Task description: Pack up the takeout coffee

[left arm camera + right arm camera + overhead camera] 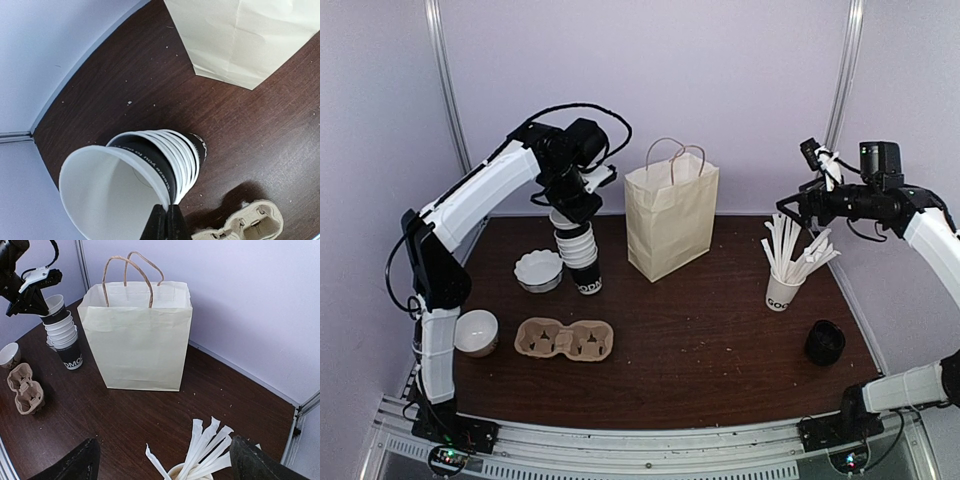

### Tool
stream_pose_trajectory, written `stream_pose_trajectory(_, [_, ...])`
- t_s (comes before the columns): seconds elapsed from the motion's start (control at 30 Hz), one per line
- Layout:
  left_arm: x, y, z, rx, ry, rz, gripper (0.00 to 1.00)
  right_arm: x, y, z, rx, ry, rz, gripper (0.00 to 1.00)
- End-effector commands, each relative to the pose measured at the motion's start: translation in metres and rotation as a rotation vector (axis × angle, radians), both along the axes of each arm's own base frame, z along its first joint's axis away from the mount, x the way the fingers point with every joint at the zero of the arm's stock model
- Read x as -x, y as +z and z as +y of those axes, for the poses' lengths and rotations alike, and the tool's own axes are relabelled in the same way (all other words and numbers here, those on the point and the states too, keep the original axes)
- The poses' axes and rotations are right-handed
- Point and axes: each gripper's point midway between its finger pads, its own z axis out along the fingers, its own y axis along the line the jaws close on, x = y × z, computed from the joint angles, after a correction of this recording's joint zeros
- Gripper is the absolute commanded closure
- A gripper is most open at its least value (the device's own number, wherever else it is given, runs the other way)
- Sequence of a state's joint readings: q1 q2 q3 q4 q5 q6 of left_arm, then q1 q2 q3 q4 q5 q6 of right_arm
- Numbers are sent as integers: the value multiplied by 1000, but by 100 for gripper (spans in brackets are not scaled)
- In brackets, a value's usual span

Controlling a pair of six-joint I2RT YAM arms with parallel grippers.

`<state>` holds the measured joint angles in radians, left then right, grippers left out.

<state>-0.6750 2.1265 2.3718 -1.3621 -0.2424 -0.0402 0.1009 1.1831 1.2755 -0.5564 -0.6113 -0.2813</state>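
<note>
A small black lidded cup [825,342] stands at the front right of the table; I cannot read any lettering on it. My left gripper [565,205] is shut on the rim of the top cup of a stack of unlidded black cups [580,255]. In the left wrist view the fingertips [167,222] pinch that white rim [150,185]. The top cup is tilted and lifted partly out of the stack [187,155]. My right gripper [807,203] is open and empty, high above the white cup of sticks [783,290]. Its fingers [75,462] are above the sticks [205,445].
A cream paper bag [670,220] with handles stands open at the back middle and shows in the right wrist view [137,335]. A cardboard two-cup carrier [563,340] lies front left. Two white bowls [538,270] [477,332] sit at the left.
</note>
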Motion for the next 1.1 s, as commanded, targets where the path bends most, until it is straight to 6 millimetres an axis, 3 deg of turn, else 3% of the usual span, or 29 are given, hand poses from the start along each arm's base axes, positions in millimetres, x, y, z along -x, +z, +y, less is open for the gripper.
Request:
stream_pose_trajectory(0.0, [-6,40,1,31,-6,-117,100,7,-18,1,2,5,48,7])
stream_pose_trajectory(0.17, [9,70,-14,79,-44,-173,100,12,-27,3,10,24,57,7])
stream_pose_trajectory(0.4, [34,103,-12,38,-56,-261,100,16,-25,8,0,62,57,7])
stream_pose_trajectory(0.63, [75,151,-24,73,-148,-373,100,19,-24,7,17,71,59,6])
stream_pose_trajectory(0.9, [135,149,-71,103,-345,-346,100,10,-30,-9,51,1,56,5])
stream_pose_trajectory(1.07, [174,131,-103,155,-481,-253,100,5,-45,-23,5,-38,77,5])
